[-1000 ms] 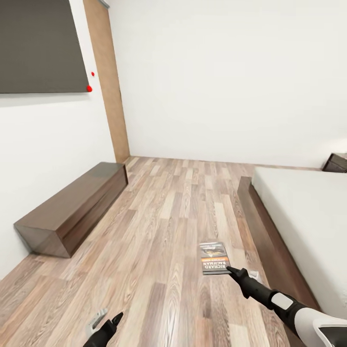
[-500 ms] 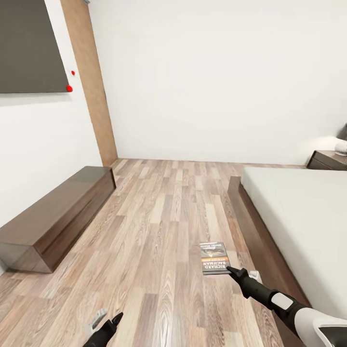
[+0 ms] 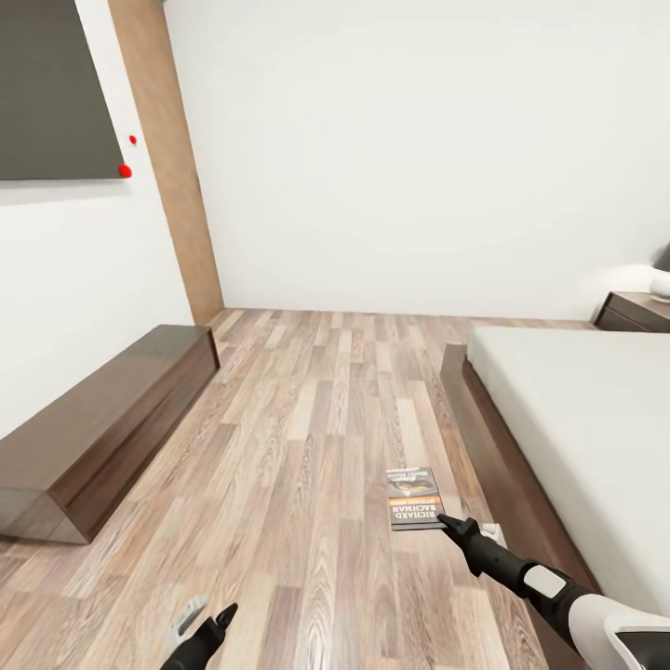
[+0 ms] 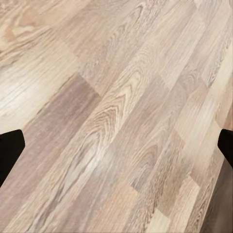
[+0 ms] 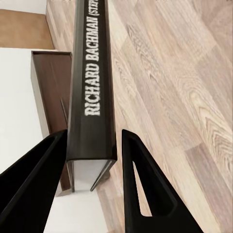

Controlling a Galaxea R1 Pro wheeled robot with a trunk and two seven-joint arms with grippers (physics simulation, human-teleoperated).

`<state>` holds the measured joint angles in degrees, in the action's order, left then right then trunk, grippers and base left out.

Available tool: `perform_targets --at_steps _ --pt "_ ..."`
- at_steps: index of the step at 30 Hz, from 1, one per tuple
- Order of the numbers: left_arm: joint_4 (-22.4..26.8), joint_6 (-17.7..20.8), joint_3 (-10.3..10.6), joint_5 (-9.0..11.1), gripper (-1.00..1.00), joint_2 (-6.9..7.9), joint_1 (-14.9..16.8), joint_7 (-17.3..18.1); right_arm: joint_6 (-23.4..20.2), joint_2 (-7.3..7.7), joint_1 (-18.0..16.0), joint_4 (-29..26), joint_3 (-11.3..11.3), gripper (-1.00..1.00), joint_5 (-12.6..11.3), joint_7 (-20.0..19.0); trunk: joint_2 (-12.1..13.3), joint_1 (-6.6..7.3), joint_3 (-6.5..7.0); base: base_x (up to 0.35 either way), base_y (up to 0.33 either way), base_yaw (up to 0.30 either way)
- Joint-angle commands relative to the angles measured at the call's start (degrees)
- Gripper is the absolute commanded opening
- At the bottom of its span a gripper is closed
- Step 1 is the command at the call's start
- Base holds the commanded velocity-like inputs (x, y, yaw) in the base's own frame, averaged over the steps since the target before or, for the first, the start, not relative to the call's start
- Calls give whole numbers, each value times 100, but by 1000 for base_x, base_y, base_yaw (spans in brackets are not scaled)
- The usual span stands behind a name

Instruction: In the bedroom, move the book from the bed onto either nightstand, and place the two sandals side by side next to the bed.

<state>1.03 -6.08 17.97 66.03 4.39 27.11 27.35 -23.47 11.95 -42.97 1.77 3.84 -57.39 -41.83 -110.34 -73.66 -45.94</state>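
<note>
The book, dark grey with an orange band and white "RICHARD BACHMAN" lettering, hangs above the wood floor beside the bed. My right gripper is shut on its near edge. In the right wrist view the book's spine stands clamped between the two black fingers of the right gripper. My left gripper is low at the near left, open and holding nothing. The left wrist view has the left gripper spread wide over bare planks. A nightstand stands at the far right by the wall. The sandals are out of view.
A long low dark-brown cabinet runs along the left wall under a dark panel. A wooden door strip stands in the far left corner. Something white rests on the nightstand. Open floor lies between cabinet and bed.
The whole view has swung to the right, so the camera moved. More of the nightstand shows now. Both arms and the held book keep their places in the picture.
</note>
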Motion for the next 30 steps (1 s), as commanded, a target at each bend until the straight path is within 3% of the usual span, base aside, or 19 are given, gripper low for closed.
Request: perform_targets --at_steps 1,30 --pt "-6 -25 48 32 100 0 4 16 -44 1 -10 16 12 -100 -76 -31 -2 -1 -5 160 0 -1" --pt "-6 -25 50 32 100 0 5 16 -44 1 -10 16 12 -100 -80 -30 -2 -1 -5 160 0 -66"
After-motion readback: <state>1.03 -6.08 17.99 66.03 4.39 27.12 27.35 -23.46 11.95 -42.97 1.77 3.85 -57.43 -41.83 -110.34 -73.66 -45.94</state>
